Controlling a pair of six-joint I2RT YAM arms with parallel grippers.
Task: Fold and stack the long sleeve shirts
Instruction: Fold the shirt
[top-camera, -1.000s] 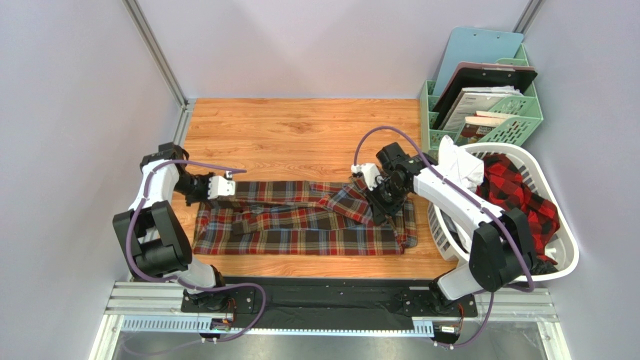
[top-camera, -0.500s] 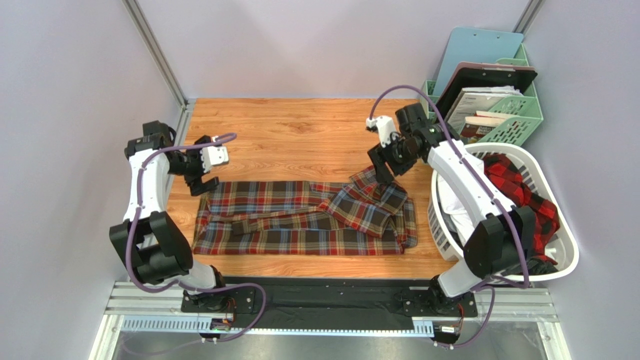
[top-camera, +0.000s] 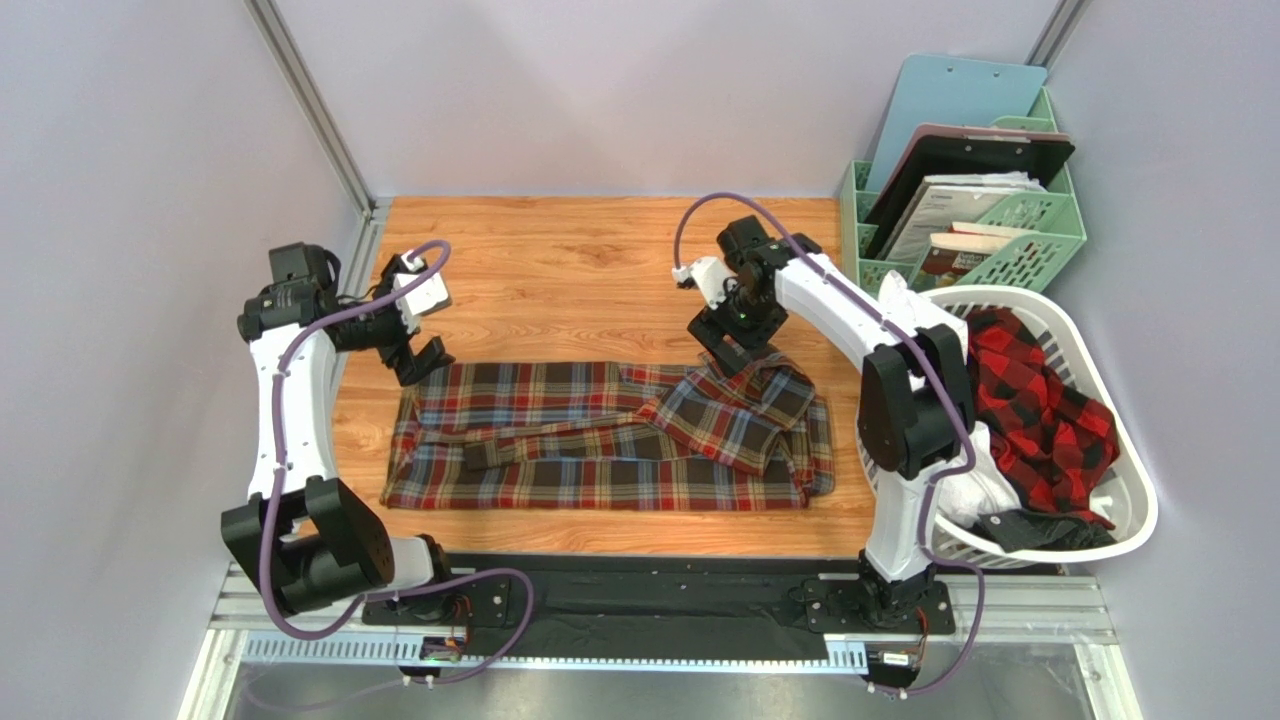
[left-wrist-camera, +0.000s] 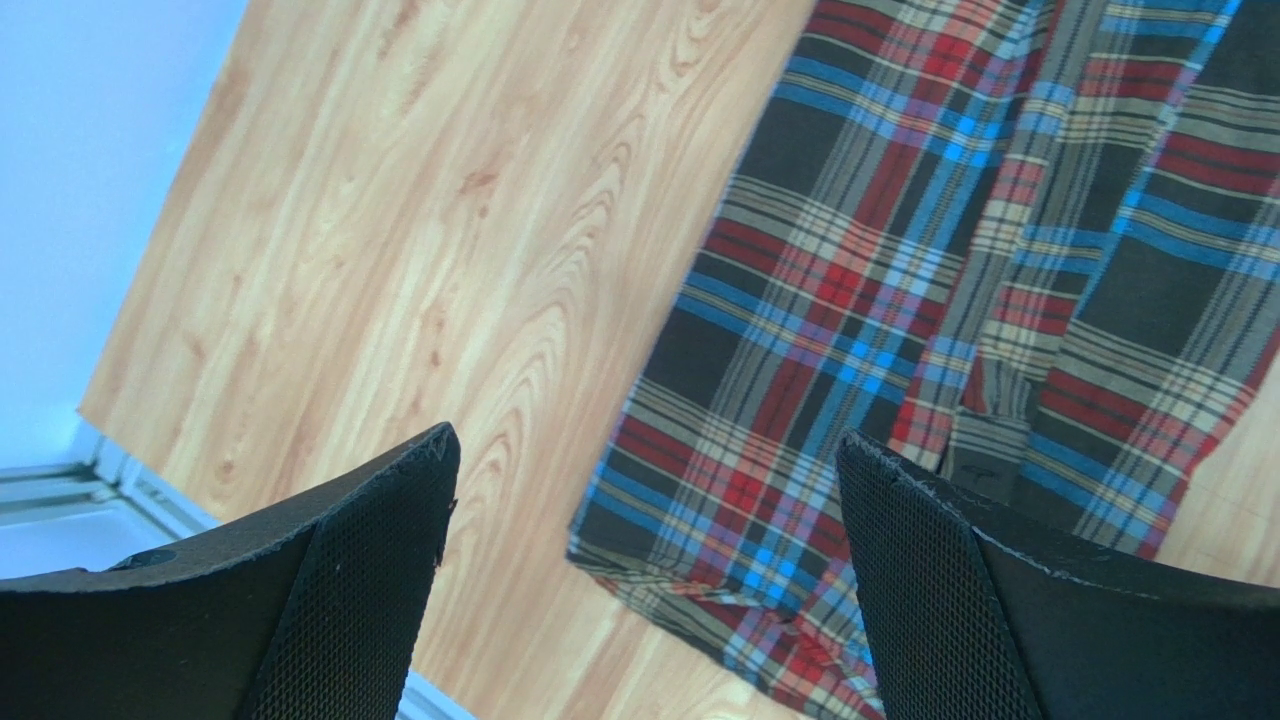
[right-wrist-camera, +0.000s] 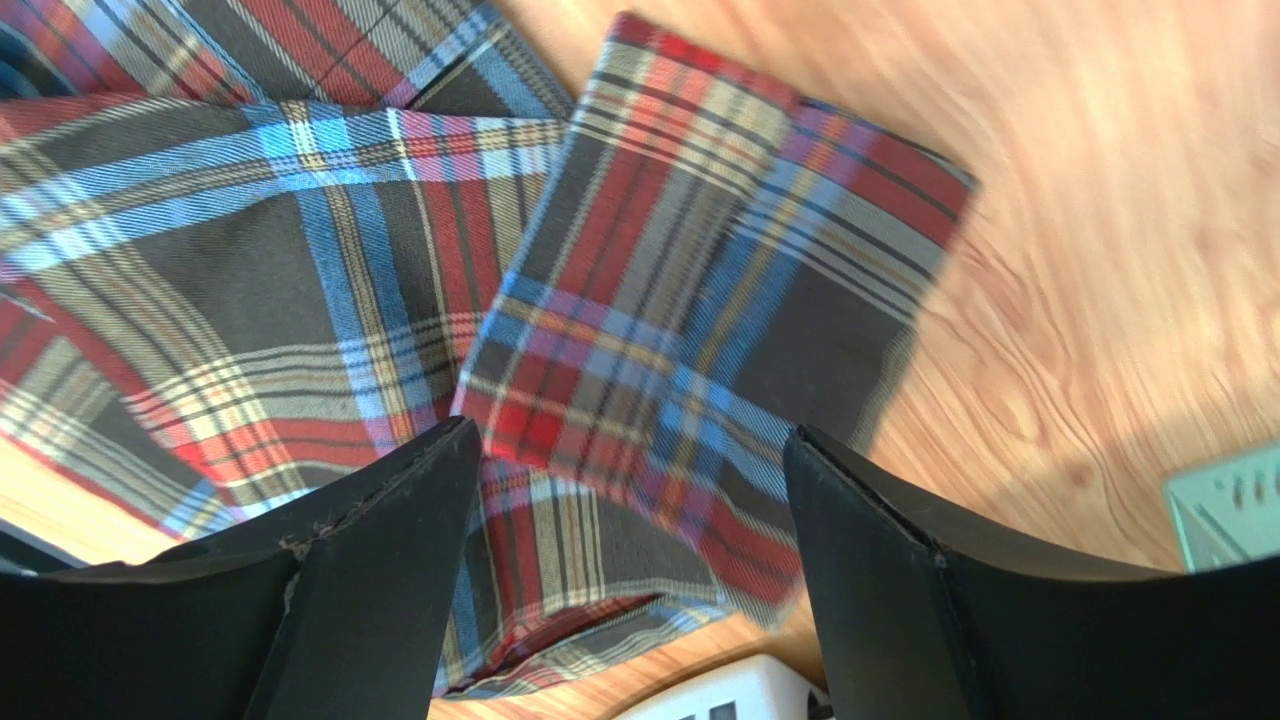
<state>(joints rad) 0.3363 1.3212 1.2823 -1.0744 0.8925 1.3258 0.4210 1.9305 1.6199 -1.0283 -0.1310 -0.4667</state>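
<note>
L arm (top-camera: 280, 393) & R arm (top-camera: 839, 306) hover, jaws spread apart.

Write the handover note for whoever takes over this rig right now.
Left gripper: open, empty, over the tartan shirt's left edge.
Right gripper: open, empty, above its right end.
The tartan shirt lies on the table, folded into a long strip, with a sleeve laid across its right part.
Red check shirt sits unfolded in the basket.
To do: finish folding the tartan, fold the red one, stack both.
</note>
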